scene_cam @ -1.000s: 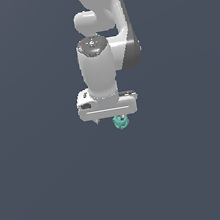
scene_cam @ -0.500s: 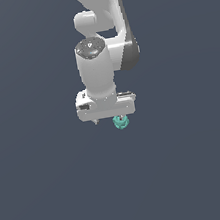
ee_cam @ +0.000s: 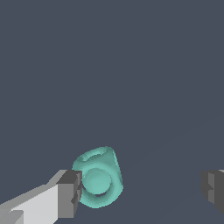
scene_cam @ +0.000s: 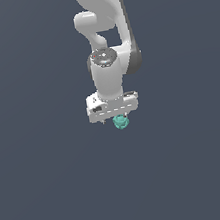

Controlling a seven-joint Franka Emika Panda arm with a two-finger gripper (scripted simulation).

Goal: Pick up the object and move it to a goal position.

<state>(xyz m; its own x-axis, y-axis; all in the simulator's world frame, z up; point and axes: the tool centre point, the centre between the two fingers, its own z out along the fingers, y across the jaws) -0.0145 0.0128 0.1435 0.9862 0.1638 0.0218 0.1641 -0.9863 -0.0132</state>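
1. The small teal-green, lumpy, roundish object [ee_cam: 98,177] sits between the spread fingers of the white robot tool [scene_cam: 114,117], close against one dark finger pad [ee_cam: 70,193] and well apart from the other [ee_cam: 213,187]; whether it touches the near pad cannot be told
2. The tool is open, gripping nothing
3. The step in hand looks to be the grasp: judging by the lopsided gap, shifting the tool sideways to centre the piece before closing should keep it from being nudged or rolled away
4. The object has a rounded bulge on its face and a ring-like hollow on top
5. In the exterior view it peeks out just beneath the tool, over the plain dark grey table [scene_cam: 50,193]
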